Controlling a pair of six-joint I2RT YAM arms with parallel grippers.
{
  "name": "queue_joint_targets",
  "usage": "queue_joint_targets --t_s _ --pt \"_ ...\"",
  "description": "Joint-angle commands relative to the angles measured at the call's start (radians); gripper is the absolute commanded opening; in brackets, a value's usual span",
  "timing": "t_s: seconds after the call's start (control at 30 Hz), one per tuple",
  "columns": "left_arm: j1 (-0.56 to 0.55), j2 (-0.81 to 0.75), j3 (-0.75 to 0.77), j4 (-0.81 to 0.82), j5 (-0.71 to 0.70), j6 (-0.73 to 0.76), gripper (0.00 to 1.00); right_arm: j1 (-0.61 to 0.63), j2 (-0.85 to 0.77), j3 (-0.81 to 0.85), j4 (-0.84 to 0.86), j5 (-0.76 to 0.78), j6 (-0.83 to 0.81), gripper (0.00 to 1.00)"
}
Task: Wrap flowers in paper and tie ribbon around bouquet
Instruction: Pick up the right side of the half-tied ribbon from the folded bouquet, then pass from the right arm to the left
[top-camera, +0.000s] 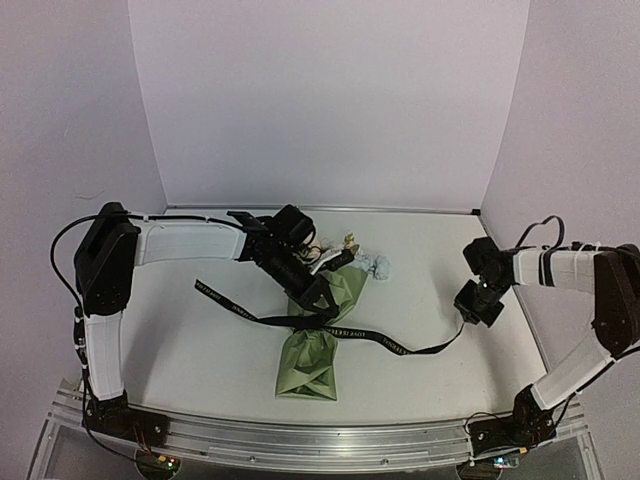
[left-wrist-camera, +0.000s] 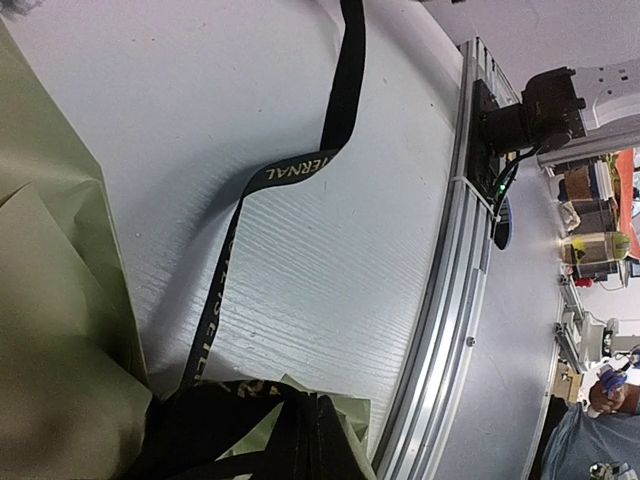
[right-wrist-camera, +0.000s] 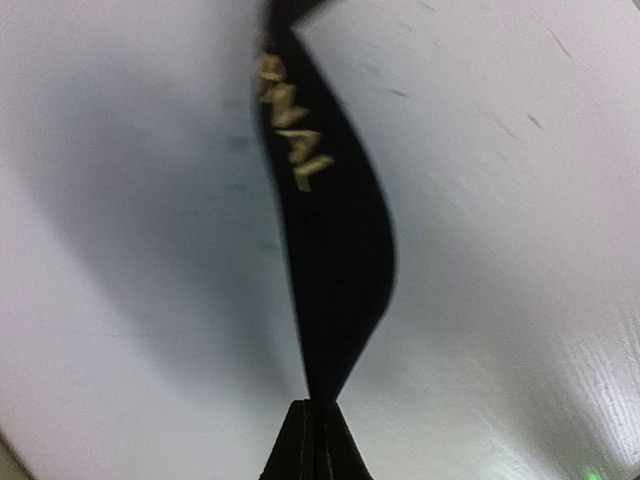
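**White surface, lilac walls: ribbon crossed over the wrapped bouquet, tying step**

White surface (top-camera: 200, 340) under lilac walls (top-camera: 330, 100), seen from above. The bouquet (top-camera: 312, 362) lies near centre, its folded narrow end towards 6 o'clock. The flowers (top-camera: 374, 266) show at the wide end towards 1 o'clock. The paper (top-camera: 345, 290) is already closed round the stems, so I judge wrapping done and tying in hand.

The ribbon (top-camera: 390, 343) crosses the bouquet's waist. One tail lies flat towards 9 o'clock and the other rises towards 3 o'clock. My right pincer (top-camera: 478, 305) is pressed together on that raised end; its wrist view shows the ribbon entering the closed tips.

My left pincer (top-camera: 320, 300) is pressed together at the crossing. Whether it nips ribbon, paper or both, I cannot tell.

Next move, as I judge it: carry the raised tail over the waist towards 9 o'clock with slack controlled, while the left pincer steadies the bouquet.
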Motion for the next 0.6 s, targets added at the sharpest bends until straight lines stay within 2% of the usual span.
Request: queue_joint_targets --t_s 0.0,0.23,0.57 --pt "-0.03 -0.016 0.019 0.045 0.022 0.042 0.0 0.082 0.047 0.272 -0.038 -0.057 -0.019 0.0" --pt "-0.063 0.055 0.051 0.108 -0.035 0.042 0.0 0.163 0.24 0.665 -0.07 -0.2 0.077 0.0" --pt "-0.084 0.104 0.026 0.216 -0.063 0.039 0.0 0.173 0.369 0.903 -0.05 -0.263 0.194 0.0"
